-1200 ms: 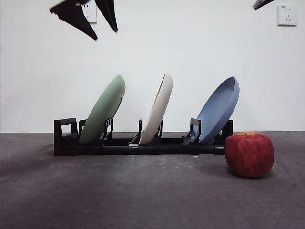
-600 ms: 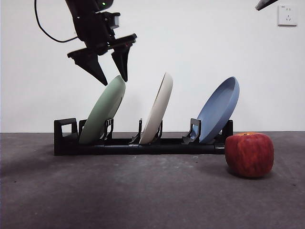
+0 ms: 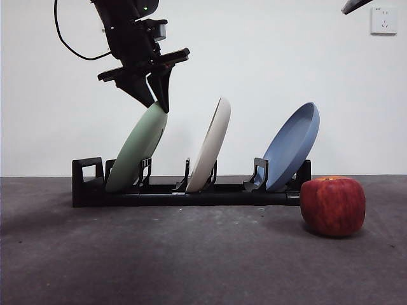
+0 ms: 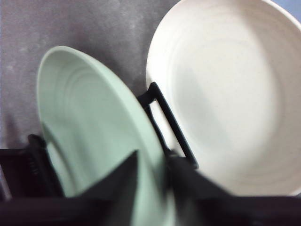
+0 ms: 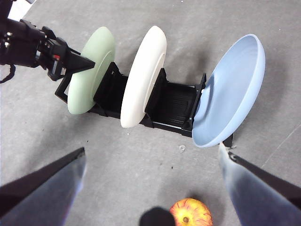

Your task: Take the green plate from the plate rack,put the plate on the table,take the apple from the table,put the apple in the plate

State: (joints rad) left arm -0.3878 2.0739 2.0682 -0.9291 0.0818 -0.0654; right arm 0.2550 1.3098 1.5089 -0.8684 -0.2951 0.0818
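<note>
The green plate leans in the leftmost slot of the black plate rack. My left gripper has come down from above and its jaws close on the plate's top rim, one on each face; the left wrist view shows the rim between the jaws of the gripper. The apple sits on the table at the rack's right end. My right gripper is open and empty, high above the apple, with only a tip at the front view's top right.
A cream-white plate stands in the rack's middle slot and a blue plate in the right slot. The white plate is close beside the green one. A white wall stands behind the rack.
My left gripper came down from the top of the front view to the green plate's top rim and its jaws narrowed onto it. The plates, apple and right arm have not moved.
</note>
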